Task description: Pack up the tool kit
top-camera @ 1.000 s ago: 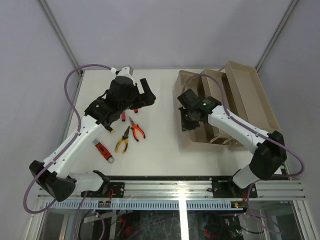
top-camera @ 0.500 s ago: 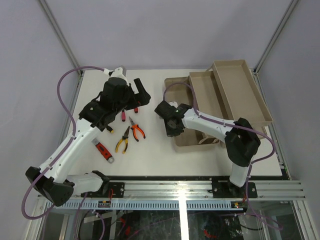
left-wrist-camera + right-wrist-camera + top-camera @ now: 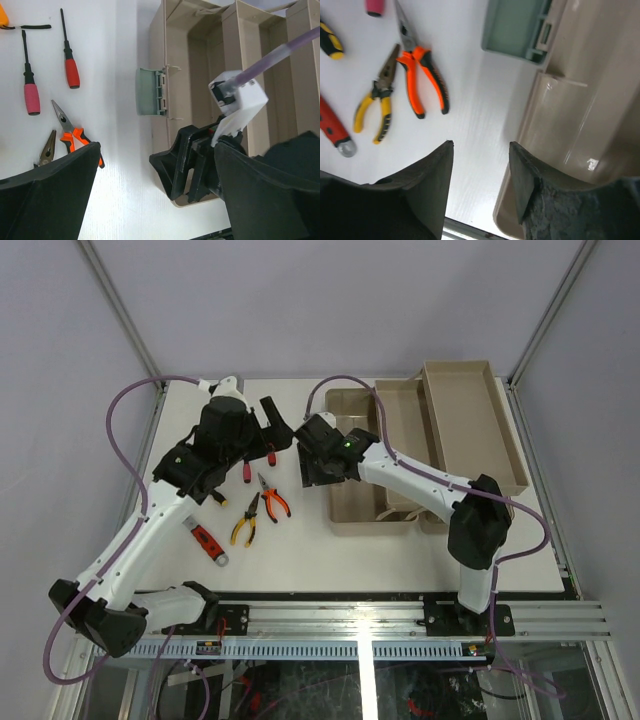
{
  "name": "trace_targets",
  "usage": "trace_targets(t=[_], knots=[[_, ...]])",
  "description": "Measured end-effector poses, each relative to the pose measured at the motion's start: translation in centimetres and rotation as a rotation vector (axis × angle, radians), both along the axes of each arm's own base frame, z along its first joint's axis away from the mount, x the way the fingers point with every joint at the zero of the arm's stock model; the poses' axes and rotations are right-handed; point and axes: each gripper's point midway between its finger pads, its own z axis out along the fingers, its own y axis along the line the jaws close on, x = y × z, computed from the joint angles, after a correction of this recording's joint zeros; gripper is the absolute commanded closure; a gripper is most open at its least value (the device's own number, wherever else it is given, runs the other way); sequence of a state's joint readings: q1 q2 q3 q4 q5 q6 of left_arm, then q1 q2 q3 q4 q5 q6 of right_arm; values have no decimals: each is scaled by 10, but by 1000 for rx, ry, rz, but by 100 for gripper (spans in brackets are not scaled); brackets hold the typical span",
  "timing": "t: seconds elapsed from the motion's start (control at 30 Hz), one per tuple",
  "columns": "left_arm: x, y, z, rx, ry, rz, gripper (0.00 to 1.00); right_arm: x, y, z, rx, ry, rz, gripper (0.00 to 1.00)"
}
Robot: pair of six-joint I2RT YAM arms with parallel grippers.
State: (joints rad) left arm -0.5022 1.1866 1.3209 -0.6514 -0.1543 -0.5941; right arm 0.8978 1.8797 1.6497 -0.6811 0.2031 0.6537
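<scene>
The toolbox (image 3: 362, 512) stands open on the right half of the tabletop (image 3: 300, 565), its beige trays stepped out one behind the other toward the far right corner. Its green latch (image 3: 149, 92) hangs off the left wall, facing the loose tools. Against that same left wall, near the box's near corner, are the right arm's fingers (image 3: 555, 205). They are parted to a moderate gap with nothing clamped in it, and the wrist view looks down through the gap at bare tabletop and the rim of the box. To the left of the box, apart from it, the tools lie spread out. The orange-handled pliers (image 3: 273, 499) and yellow-handled pliers (image 3: 245, 521) lie side by side with their noses pointing away from the arm bases. A red-handled utility knife (image 3: 208, 542) lies nearer the front edge. A red screwdriver (image 3: 70, 66) and a pink screwdriver (image 3: 30, 91) lie side by side farther back. A yellow-and-black handle (image 3: 330, 44) is cut off by the frame. An orange item (image 3: 2, 16) with a black loop shows only as a sliver at the corner of the left wrist view — too little to identify. Above the far end of the tools, between them and the box, hang the left arm's fingers (image 3: 50, 200) — spread wide and empty, clear of the tabletop.
</scene>
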Motion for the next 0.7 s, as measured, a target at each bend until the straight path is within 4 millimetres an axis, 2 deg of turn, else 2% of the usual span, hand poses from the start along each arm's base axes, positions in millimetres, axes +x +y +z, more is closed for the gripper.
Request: trace_targets(t=[0.17,0.3,0.37,0.43,0.57,0.7], knots=[[1,2,0,1,0,7,4,1,12,23,56,-25,33,39],[3,4,-1,2,1,14,4,-8,11,31,74,-4,60,38],[4,5,-2,5,5,19,4,-13,8,42,91,-7,67,38],[7,6,-5,11,9,22,4,-18,3,57,111,-21,70,37],[13,12,-10,42,6,33,3,-26,-14,103,160,-92,64,36],[23,32,-41,108,63,52,4,-27,-30,146,191,-169,56,34]])
